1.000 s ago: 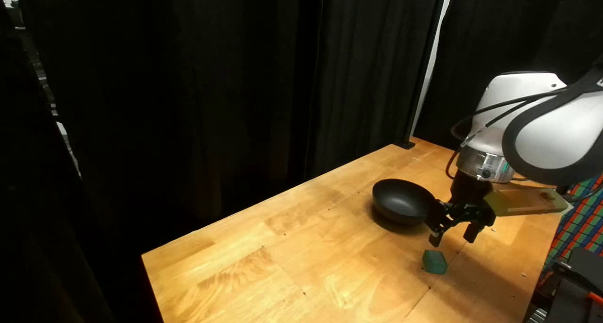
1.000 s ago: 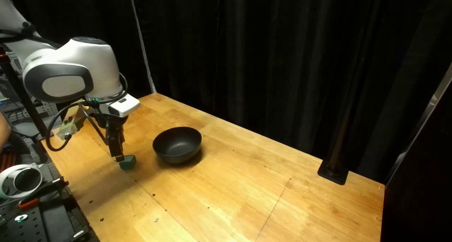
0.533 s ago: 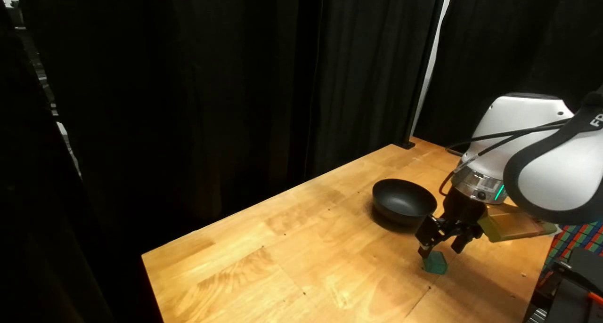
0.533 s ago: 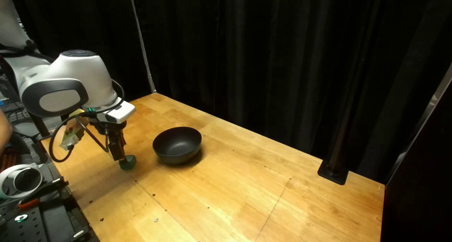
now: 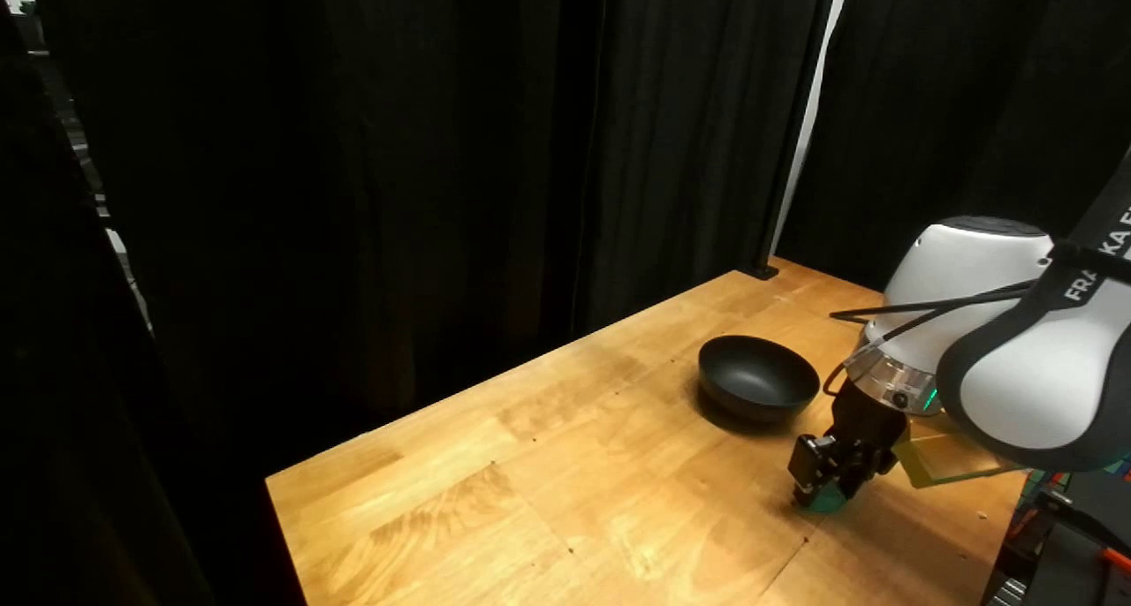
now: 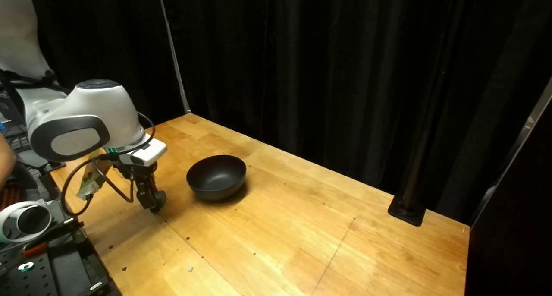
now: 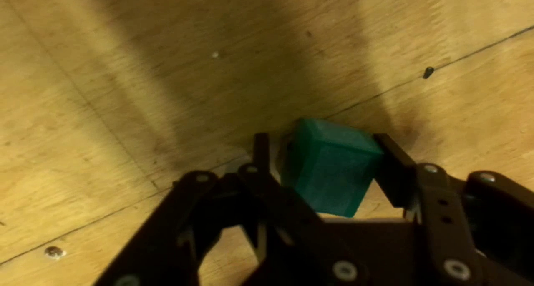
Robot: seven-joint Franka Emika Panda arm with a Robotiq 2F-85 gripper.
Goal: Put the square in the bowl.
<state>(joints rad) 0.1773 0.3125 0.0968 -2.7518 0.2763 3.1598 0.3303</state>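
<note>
Near the round black bowl (image 6: 216, 176), the black gripper (image 7: 326, 154), now half-closed, straddles the ungripped teal-green square block (image 7: 338, 175), likely grasp-ready.

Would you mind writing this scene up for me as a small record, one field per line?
Block: teal-green, between the fingers of the gripper
Gripper: jaws apart around the block; in the wrist view a gap shows beside one finger, while the other appears to touch
Bowl: black, upright on the table, apart from the gripper
Table: light wood
Backdrop: dark curtain behind the table
Task state: block not yet in the bowl
Unclear: whether the block is fully on the wood
</note>
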